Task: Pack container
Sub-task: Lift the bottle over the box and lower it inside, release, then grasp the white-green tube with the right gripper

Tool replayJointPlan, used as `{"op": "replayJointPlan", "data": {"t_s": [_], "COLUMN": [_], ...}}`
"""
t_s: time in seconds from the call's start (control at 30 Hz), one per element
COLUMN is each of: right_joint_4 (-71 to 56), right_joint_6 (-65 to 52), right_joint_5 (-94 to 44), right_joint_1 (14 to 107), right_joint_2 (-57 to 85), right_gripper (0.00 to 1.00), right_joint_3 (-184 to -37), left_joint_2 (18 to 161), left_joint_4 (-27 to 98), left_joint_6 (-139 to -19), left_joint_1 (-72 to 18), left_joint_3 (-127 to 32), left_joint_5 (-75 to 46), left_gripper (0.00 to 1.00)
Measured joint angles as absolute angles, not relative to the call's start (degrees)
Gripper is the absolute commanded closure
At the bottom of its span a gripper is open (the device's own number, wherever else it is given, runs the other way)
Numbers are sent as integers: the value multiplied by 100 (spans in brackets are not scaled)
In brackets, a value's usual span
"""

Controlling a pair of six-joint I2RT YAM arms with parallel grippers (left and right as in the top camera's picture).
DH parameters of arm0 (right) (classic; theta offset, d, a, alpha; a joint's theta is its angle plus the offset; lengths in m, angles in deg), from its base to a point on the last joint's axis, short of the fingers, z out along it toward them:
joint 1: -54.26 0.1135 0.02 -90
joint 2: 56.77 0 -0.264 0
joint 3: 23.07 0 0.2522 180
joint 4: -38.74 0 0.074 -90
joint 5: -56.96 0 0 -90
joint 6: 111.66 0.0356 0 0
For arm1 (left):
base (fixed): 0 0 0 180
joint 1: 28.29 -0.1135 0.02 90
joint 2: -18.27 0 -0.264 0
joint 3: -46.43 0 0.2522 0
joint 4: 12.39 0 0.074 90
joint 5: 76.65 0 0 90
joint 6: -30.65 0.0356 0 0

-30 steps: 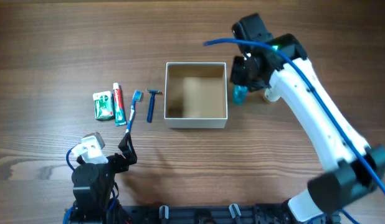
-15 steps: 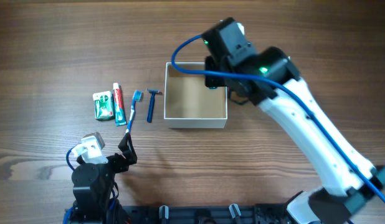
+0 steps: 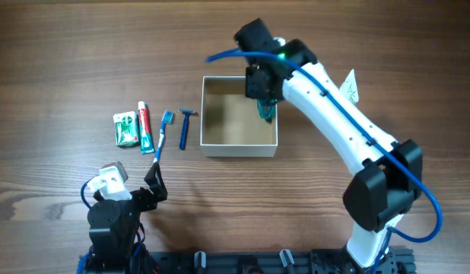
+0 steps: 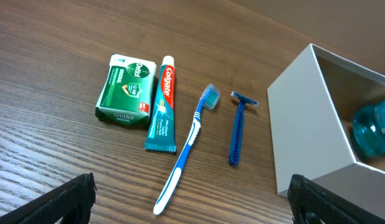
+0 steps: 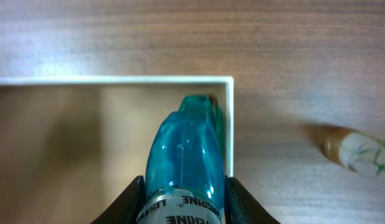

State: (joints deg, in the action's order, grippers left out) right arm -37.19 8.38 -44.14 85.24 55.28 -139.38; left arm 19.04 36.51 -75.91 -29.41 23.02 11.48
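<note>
Container [image 3: 229, 122] is sitting mid-table, open side up. We're holding the right gripper [image 5: 185, 202] over its right wall, jaws clamping a teal bottle [image 5: 183, 155] whose far end is dipping inside the box. Left of the container we're seeing razor [image 4: 237, 130], toothbrush [image 4: 187, 149], toothpaste [image 4: 162, 106] and soap box [image 4: 126, 89] lying in a row on the table [image 4: 49, 37]. Left gripper [image 4: 192, 208] is hanging near the front edge, fingers spread wide, gripping nothing.
</note>
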Motion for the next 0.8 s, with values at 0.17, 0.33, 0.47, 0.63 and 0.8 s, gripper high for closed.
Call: {"op": "replayJointPlan", "data": {"t_s": [0.17, 0.33, 0.47, 0.63, 0.8], "right_joint_4": [-3566, -3505, -3575, -3664, -3669], "right_joint_6": [519, 302, 263, 243, 77], "right_joint_5": [-3845, -3688, -3688, -3721, -4396], "right_joint_1": [8199, 8196, 8196, 8196, 8131], "right_joint_2": [5528, 5528, 5528, 5260, 3802], "right_gripper": [53, 27, 25, 10, 6], "right_joint_3": [-13940, -13940, -13940, -13940, -13962], "left_joint_2": [1904, 1904, 1904, 1904, 1904], "left_joint_4": [3651, 3651, 3651, 3653, 3653], "left_joint_6": [-7593, -7591, -7591, -7591, -7593], "left_joint_1": [-2941, -2941, -2941, -2941, -2941], "left_joint_3": [2302, 2302, 2302, 2302, 2302], "left_joint_5": [1148, 1148, 1148, 1148, 1148], "left_gripper": [0, 0, 0, 0, 0]}}
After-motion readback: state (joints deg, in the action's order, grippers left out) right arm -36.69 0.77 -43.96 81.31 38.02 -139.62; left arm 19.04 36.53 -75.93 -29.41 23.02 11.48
